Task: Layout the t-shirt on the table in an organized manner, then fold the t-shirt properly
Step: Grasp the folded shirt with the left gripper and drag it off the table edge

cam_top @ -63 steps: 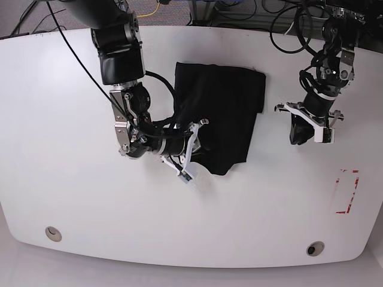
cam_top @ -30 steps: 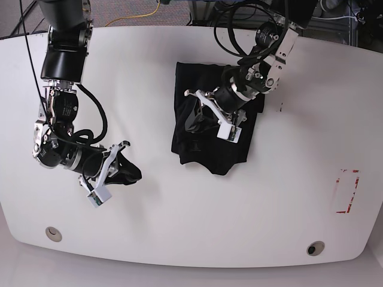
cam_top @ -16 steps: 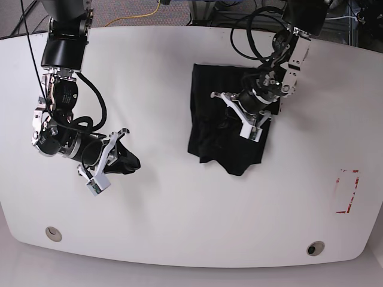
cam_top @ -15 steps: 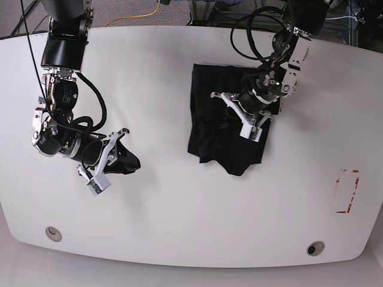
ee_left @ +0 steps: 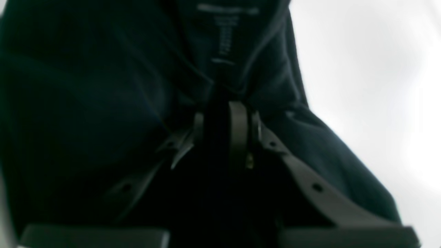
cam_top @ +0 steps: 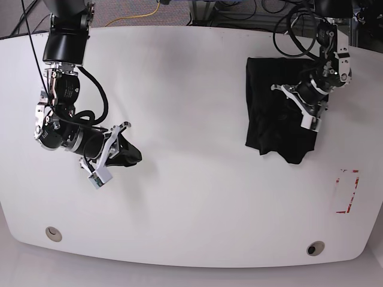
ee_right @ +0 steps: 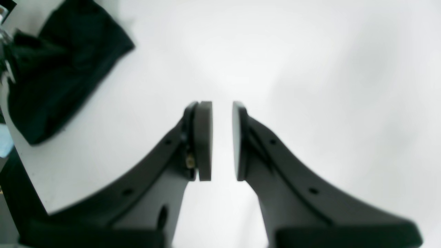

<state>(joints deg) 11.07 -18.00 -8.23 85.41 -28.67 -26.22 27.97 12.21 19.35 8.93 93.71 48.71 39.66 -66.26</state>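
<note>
Folded t-shirt [cam_top: 278,116] lies far to one side of table [cam_top: 191,203], left gripper [ee_left: 225,113] with jaws clamped on a fabric bunch. Right gripper [ee_right: 222,137] hovers well away, jaws slightly apart, empty. Risk: one-point pinch pulls layers askew, undoing fold.

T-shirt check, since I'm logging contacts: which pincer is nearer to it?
Left. The left pincer is clamped on the t-shirt; the right pincer hangs far across the table, holding nothing.

Bright, even light; wrist views blurred, left one dim.
</note>
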